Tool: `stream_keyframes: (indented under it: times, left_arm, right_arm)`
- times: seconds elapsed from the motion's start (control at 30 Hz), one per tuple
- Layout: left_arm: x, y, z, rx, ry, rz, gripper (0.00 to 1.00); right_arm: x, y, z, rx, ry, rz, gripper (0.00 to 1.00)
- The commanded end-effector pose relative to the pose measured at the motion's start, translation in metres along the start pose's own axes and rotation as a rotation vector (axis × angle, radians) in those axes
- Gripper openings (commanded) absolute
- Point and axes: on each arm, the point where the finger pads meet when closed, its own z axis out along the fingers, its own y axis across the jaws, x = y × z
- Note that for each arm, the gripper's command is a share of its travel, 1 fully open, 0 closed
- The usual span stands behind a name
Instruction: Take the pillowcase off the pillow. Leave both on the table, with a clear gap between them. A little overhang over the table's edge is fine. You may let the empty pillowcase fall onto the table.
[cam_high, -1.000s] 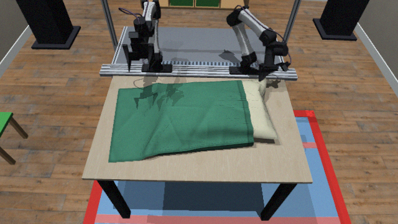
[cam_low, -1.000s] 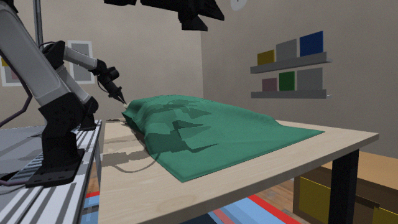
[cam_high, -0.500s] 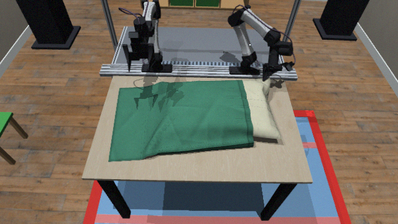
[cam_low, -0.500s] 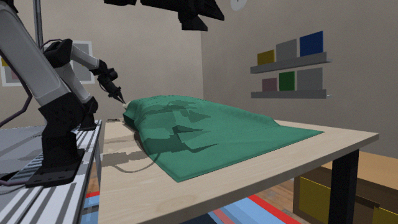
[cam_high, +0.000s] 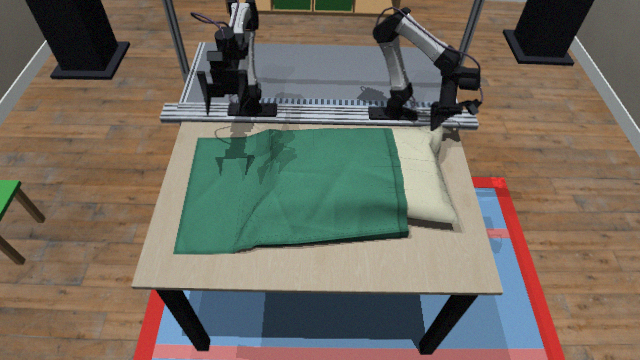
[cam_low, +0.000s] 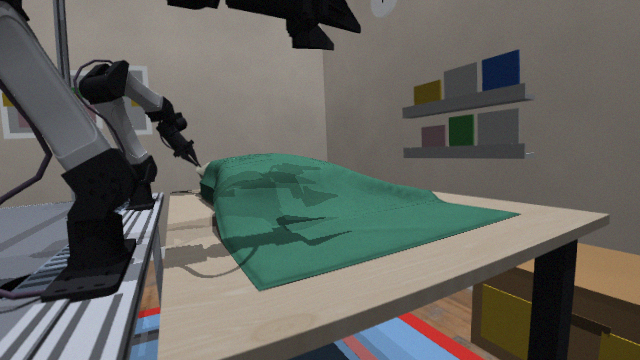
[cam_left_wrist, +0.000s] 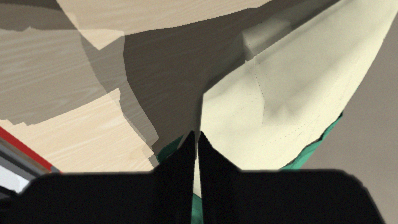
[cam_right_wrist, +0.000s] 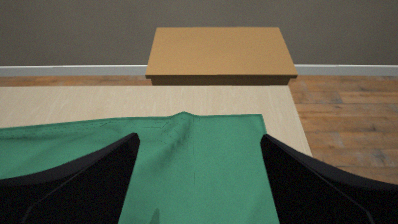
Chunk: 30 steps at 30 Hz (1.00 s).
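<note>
Plump cream pillow (cam_high: 422, 175) (cam_low: 201, 170) (cam_left_wrist: 300, 95) protruding from creased green cloth pillowcase (cam_high: 320, 185) (cam_low: 320, 200) (cam_left_wrist: 304, 159) (cam_right_wrist: 225, 165).

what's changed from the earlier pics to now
The left gripper, shut on a corner of the cream fabric pillow, has moved away from the right arm, drawing the pillow slightly farther out of the green cloth pillowcase. No grip was visibly taken or released. The pillowcase's hem and the open right gripper look essentially unmoved.
</note>
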Motion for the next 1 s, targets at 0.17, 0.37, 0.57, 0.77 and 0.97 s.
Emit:
stream_keyframes:
  times: [0.17, 0.37, 0.57, 0.77, 0.97]
  left_arm:
    - [-0.037, -0.013, -0.008, 0.039, -0.061, 0.050, 0.01]
    - [-0.048, -0.012, -0.008, 0.031, -0.067, 0.048, 0.01]
    - [-0.059, -0.011, -0.008, 0.030, -0.068, 0.046, 0.01]
    - [-0.069, -0.011, -0.008, 0.033, -0.065, 0.045, 0.01]
    - [-0.085, -0.009, -0.008, 0.022, -0.070, 0.042, 0.01]
  right_arm:
    - [0.002, 0.005, -0.003, -0.017, 0.012, 0.002, 1.00]
    - [0.002, 0.005, -0.003, -0.017, 0.012, 0.002, 1.00]
    - [0.002, 0.005, -0.003, -0.017, 0.012, 0.002, 1.00]
    - [0.002, 0.005, -0.003, -0.017, 0.012, 0.002, 1.00]
    - [0.002, 0.005, -0.003, -0.017, 0.012, 0.002, 1.00]
